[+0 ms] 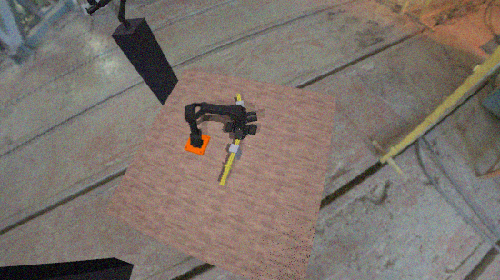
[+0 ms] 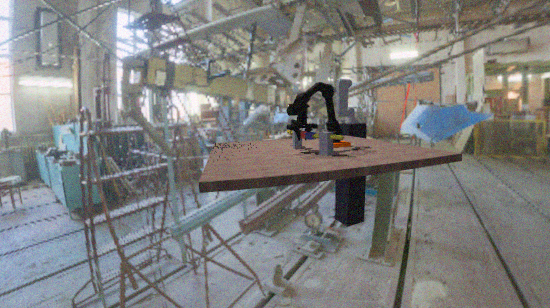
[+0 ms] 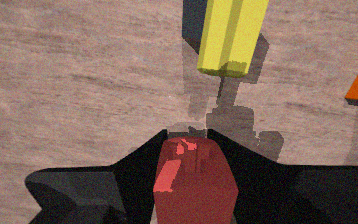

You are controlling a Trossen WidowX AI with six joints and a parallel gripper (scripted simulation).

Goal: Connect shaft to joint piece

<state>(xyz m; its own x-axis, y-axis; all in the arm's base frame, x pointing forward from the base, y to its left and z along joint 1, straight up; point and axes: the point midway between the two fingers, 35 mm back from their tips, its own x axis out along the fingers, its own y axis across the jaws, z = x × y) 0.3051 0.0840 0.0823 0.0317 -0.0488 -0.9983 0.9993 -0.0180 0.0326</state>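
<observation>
My gripper [image 3: 187, 133] [image 1: 237, 132] is shut on the red square joint piece [image 3: 195, 197], with a black finger on each side. The piece's open end faces up in the wrist view. The yellow second shaft [image 3: 232, 37] [image 1: 228, 165] ends a short gap beyond it, a little to the right; they do not touch. Whether their axes line up exactly I cannot tell. The second shaft lies through its grey block [image 1: 234, 148] [image 2: 326, 144]. The fixed shaft [image 1: 238, 96] shows at its far end by the other block [image 1: 240, 103]. The gripper hides the hinges.
The arm's orange base plate [image 1: 205, 142] [image 2: 343, 144] [image 3: 353, 95] stands on the brown table [image 1: 273, 181] [image 2: 260, 166], to the left of the second shaft in the top view. A black pedestal [image 1: 145, 60] with another arm stands beyond the table's edge.
</observation>
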